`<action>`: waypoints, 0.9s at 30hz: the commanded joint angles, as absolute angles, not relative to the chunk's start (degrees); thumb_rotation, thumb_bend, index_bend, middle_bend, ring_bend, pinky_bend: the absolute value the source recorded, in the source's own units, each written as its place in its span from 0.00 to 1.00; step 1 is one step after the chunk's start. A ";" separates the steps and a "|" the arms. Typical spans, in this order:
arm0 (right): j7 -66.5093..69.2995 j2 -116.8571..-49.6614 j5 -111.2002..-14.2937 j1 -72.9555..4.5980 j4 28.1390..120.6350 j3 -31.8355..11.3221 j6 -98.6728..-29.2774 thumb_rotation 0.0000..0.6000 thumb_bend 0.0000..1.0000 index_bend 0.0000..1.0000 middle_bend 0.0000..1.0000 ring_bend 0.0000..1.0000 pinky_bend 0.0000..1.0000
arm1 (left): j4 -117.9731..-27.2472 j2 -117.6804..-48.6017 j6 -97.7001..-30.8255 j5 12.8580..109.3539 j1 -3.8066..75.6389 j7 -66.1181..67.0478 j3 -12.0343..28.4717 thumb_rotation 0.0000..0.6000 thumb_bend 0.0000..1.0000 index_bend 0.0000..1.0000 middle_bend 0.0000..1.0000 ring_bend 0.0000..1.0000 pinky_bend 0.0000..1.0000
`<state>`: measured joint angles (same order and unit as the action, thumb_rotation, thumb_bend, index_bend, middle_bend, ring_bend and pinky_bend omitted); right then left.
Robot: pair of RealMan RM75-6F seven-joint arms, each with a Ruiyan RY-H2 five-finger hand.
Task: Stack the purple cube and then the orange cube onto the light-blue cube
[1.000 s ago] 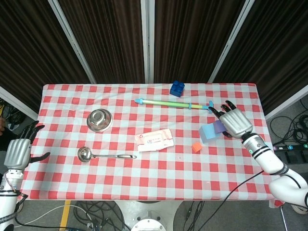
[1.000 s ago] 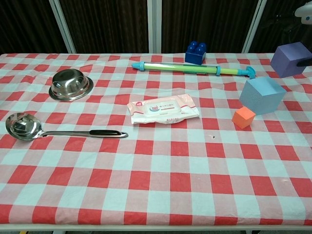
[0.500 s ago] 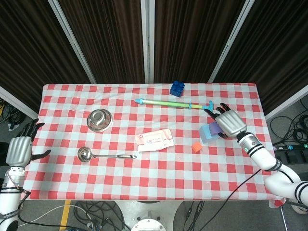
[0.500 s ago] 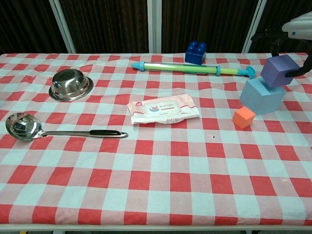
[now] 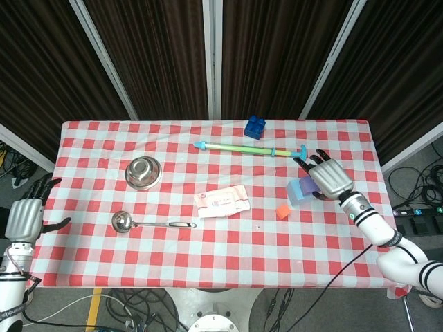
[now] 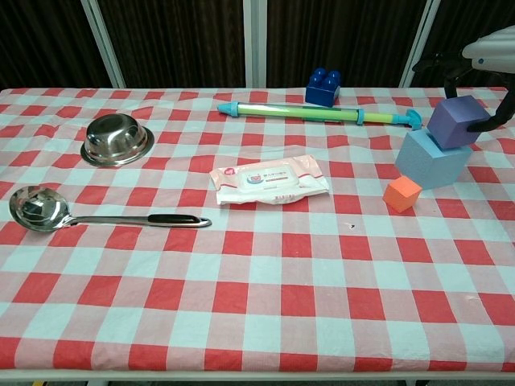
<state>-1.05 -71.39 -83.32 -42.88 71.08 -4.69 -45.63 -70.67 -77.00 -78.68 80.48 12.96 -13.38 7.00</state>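
Note:
The purple cube sits tilted on the top of the light-blue cube at the table's right side. My right hand reaches over it from the right and grips it, thumb against its right face. In the head view the right hand covers only the right edge of the purple cube, with the light-blue cube showing under it. The small orange cube lies on the cloth just in front and left of the light-blue cube. My left hand hangs open off the table's left edge.
A long green-and-blue tube lies just behind the cubes, with a dark-blue toy brick beyond it. A wipes pack is mid-table. A steel bowl and a ladle lie at the left.
My right hand moved left and down with the purple cube, from beside the light-blue cube to resting on its top. The left hand drifted slightly.

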 commanded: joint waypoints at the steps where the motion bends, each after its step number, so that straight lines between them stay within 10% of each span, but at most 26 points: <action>1: -1.12 -71.87 -83.27 -43.14 70.71 -4.57 -45.36 1.00 0.08 0.05 0.45 0.15 0.08 | -70.51 -76.99 -78.71 80.44 12.90 -13.57 7.02 1.00 0.06 0.22 0.20 0.14 0.31; 27: -4.37 -64.79 -86.26 -43.74 83.37 -5.38 -50.23 1.00 0.00 0.00 0.23 0.00 0.06 | -70.54 -76.51 -79.81 80.76 12.24 -14.64 7.12 1.00 0.06 0.22 0.20 0.14 0.31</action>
